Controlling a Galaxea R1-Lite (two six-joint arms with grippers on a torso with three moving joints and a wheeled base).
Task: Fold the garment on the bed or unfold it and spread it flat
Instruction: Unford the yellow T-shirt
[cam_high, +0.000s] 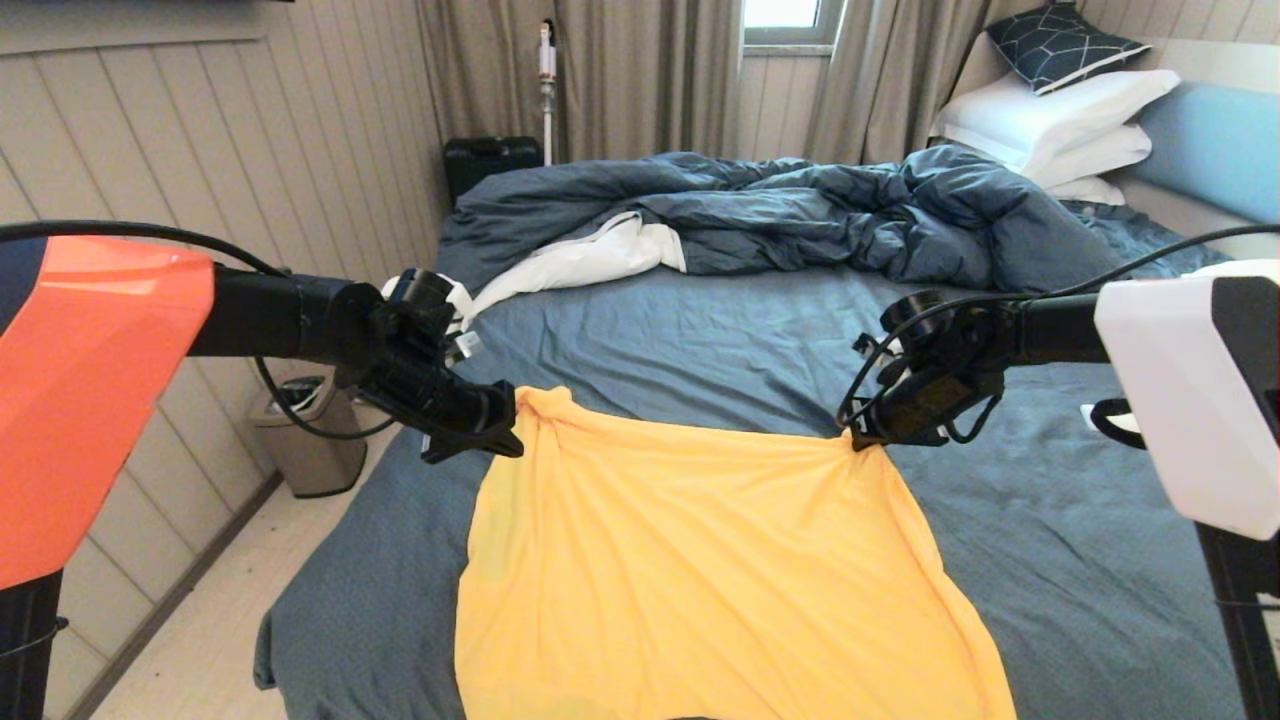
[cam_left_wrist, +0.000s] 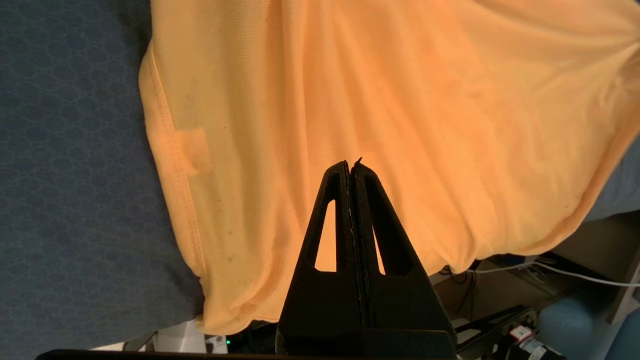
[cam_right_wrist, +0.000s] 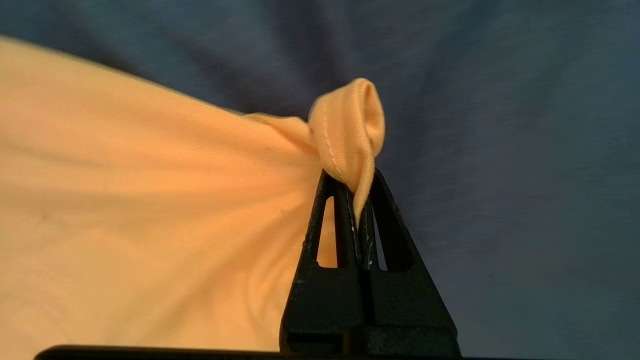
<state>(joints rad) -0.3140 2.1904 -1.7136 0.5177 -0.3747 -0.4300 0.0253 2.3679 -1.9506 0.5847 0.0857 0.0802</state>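
Note:
The yellow garment (cam_high: 700, 560) hangs stretched between my two grippers and drapes over the near part of the bed (cam_high: 700, 330). My left gripper (cam_high: 510, 425) is shut at its bunched far-left corner. In the left wrist view the jaws (cam_left_wrist: 351, 167) are pressed together against the fabric (cam_left_wrist: 400, 100), and the pinch itself is hidden. My right gripper (cam_high: 860, 437) is shut on the far-right corner. The right wrist view shows a stitched hem fold (cam_right_wrist: 350, 130) clamped between its fingertips (cam_right_wrist: 356, 182). The cloth's lower edge runs out of the head view.
A rumpled dark blue duvet (cam_high: 800, 210) and a white pillow (cam_high: 590, 255) lie across the far half of the bed. More white pillows (cam_high: 1060, 120) are stacked at the headboard on the right. A bin (cam_high: 305, 440) stands on the floor by the left wall.

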